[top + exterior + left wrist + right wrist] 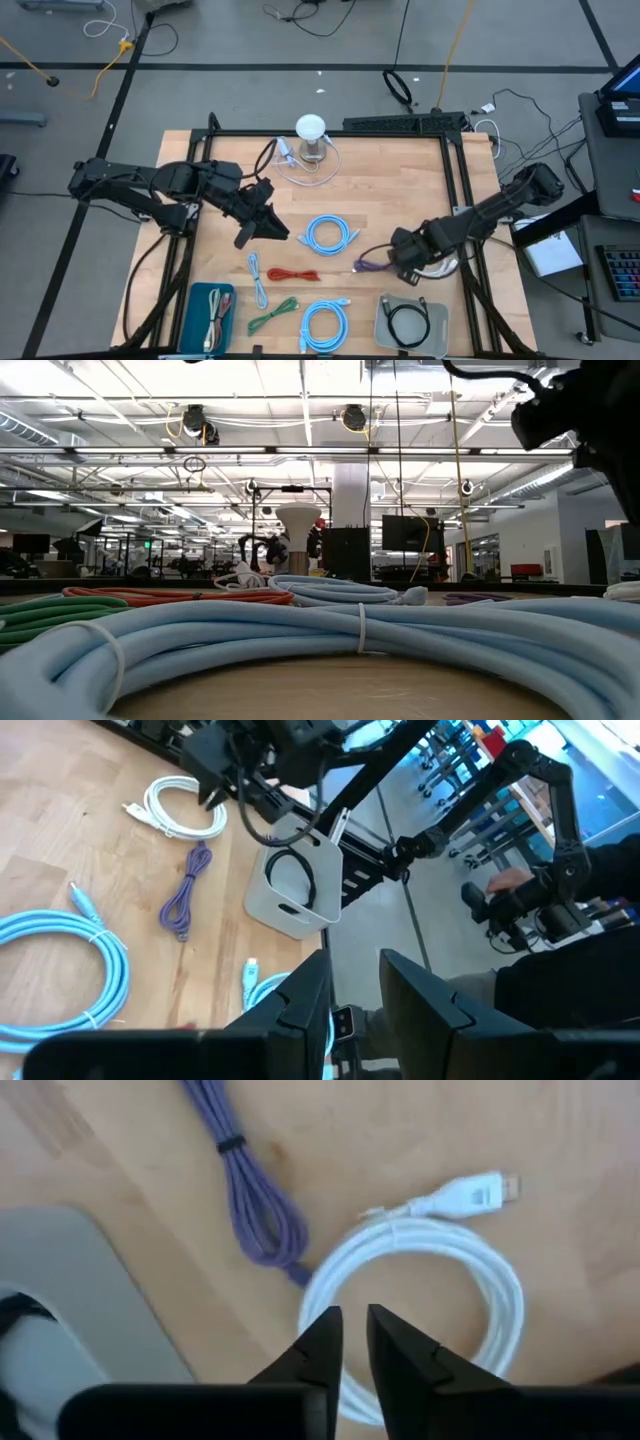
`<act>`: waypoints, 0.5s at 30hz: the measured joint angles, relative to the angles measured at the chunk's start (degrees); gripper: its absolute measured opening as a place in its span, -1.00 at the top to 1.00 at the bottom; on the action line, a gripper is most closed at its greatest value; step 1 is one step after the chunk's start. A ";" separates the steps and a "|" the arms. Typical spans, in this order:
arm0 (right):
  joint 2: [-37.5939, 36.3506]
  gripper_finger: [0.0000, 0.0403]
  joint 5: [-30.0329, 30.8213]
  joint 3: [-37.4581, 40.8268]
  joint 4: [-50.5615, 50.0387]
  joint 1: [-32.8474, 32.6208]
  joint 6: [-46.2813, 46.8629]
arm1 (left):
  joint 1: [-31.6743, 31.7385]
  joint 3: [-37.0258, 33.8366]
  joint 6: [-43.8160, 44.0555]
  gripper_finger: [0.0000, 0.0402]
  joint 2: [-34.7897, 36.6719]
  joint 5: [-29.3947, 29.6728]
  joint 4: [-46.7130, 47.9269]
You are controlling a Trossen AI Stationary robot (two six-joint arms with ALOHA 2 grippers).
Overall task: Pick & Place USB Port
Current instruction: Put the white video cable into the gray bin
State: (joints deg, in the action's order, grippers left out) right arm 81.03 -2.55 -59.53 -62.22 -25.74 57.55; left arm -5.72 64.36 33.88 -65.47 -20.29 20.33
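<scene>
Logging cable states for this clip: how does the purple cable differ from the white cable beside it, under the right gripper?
The purple cable is bundled long and narrow, cinched by a tie; the white cable lies in a round open coil, its plug sticking out. The right gripper hangs over the white one. Both lie flat on the table.

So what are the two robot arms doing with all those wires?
They're sorting coiled cables on a wooden table. The right gripper hangs just above a white cable, fingers slightly apart and holding nothing, with a purple cable beside it. A black cable already lies in the grey bin. The left gripper waits over the table's left half, empty. Blue, red and green cables are not yet sorted.
</scene>
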 joint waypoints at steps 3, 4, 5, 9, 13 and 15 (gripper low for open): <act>-0.02 0.69 -1.05 0.00 2.98 1.65 -3.28 | -0.67 0.00 -0.88 0.54 0.00 0.50 0.32; -0.02 0.67 -1.59 0.00 4.55 2.30 -5.17 | -0.86 0.00 -1.11 0.54 0.00 0.93 0.60; -0.02 0.65 -1.92 0.00 6.19 2.78 -7.22 | -0.98 0.00 -1.34 0.54 0.00 1.17 0.91; -0.02 0.65 -1.93 0.02 14.94 4.64 -11.42 | -1.18 0.00 -1.91 0.54 0.00 2.06 1.03; 0.00 0.72 -2.70 0.01 23.35 6.56 -11.19 | -1.19 0.00 -2.10 0.54 0.00 2.33 1.08; 0.02 0.77 -4.92 0.02 27.49 7.03 -14.03 | -1.19 0.00 -2.07 0.54 0.00 2.33 1.08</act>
State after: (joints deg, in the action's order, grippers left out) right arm 81.06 -7.47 -59.51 -34.73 -18.71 43.52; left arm -6.92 64.36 31.81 -65.47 -17.96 21.41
